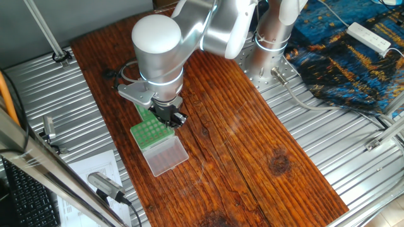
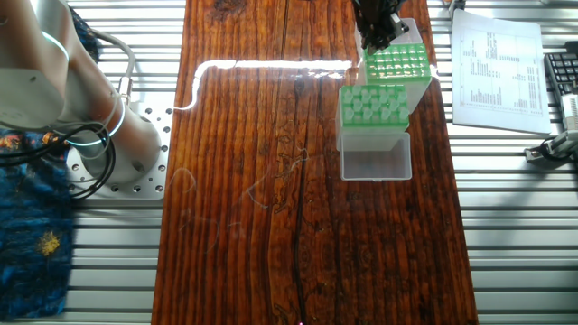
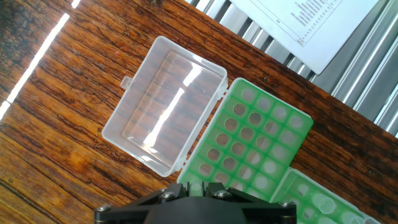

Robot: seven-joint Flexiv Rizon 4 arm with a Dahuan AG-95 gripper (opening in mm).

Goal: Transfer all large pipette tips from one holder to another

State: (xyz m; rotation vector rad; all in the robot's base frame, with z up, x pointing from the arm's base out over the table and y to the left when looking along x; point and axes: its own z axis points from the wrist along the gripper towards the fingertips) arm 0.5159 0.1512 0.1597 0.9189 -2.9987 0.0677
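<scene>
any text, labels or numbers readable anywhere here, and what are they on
Nothing can be read.
Printed sheet beside the wooden board: rows of small print, too small and blurred to quote.
Green racks and clear lid: no label or marking visible.

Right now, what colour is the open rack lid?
Clear, colourless plastic lid; the hand view shows it best.

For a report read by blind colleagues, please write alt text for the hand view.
A green pipette tip rack with a grid of round holes sits on a dark wooden table, its clear hinged lid lying open beside it. A second green rack and a printed paper show at the edges.
</scene>
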